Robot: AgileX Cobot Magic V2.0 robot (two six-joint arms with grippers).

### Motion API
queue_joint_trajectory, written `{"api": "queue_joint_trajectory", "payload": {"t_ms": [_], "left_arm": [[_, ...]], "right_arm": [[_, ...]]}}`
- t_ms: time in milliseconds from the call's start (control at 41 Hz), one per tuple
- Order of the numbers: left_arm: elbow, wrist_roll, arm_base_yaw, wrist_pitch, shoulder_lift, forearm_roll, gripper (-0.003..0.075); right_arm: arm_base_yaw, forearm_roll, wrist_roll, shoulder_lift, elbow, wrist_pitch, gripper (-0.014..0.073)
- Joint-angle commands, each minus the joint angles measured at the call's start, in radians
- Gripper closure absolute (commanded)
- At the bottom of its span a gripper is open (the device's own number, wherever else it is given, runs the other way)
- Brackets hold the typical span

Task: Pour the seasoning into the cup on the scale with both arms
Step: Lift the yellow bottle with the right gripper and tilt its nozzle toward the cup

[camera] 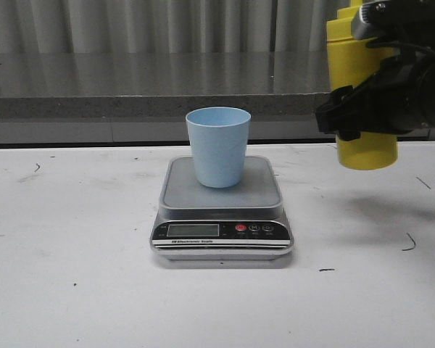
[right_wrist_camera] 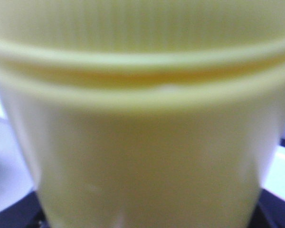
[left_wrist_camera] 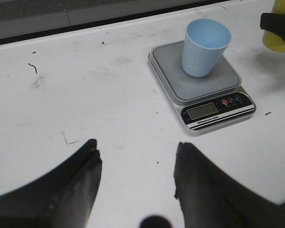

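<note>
The pale blue cup (camera: 218,147) stands upright on the steel platform of the silver scale (camera: 180,183). To its right, the yellow seasoning bottle (camera: 364,148) hangs upright above the table, its top cut off by the frame. My right gripper (camera: 371,109) is shut on the bottle's middle. In the right wrist view the bottle (right_wrist_camera: 142,142) fills nearly everything and hides all but the dark fingertips at the bottom corners. My left gripper (left_wrist_camera: 136,145) is open over bare table, nothing between its fingers, well short of the scale (left_wrist_camera: 213,85) and cup (left_wrist_camera: 205,40). The left arm does not show in the front view.
The white table (camera: 72,275) has small dark scuff marks. A grey ledge (camera: 130,109) runs along the table's far edge, with a corrugated wall behind. The scale's black front panel (camera: 222,230) with display and red button faces me.
</note>
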Motion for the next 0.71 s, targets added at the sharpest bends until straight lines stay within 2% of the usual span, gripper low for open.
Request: {"api": "queue_joint_trajectory", "payload": {"t_ms": [0, 146, 293, 415, 683], "left_arm": [[-0.025, -0.008, 0.003, -0.067, 0.001, -0.004, 0.0365], [-0.025, -0.008, 0.003, -0.067, 0.001, -0.004, 0.0365], [-0.025, -0.008, 0.003, -0.067, 0.001, -0.004, 0.0365], [-0.025, -0.008, 0.003, -0.067, 0.001, -0.004, 0.0365], [-0.025, -0.008, 0.003, -0.067, 0.001, -0.004, 0.0365]], "right_arm": [[-0.003, -0.018, -0.157, -0.11, -0.098, 0.15, 0.0283], [0.0, -0.058, -0.336, -0.135, -0.227, 0.431, 0.0283], [0.019, -0.14, -0.465, -0.135, -0.349, 0.63, 0.0283], [0.036, -0.215, -0.512, -0.134, -0.434, 0.732, 0.0283], [0.1, -0.508, -0.513, -0.065, -0.624, 0.997, 0.0283]]}}
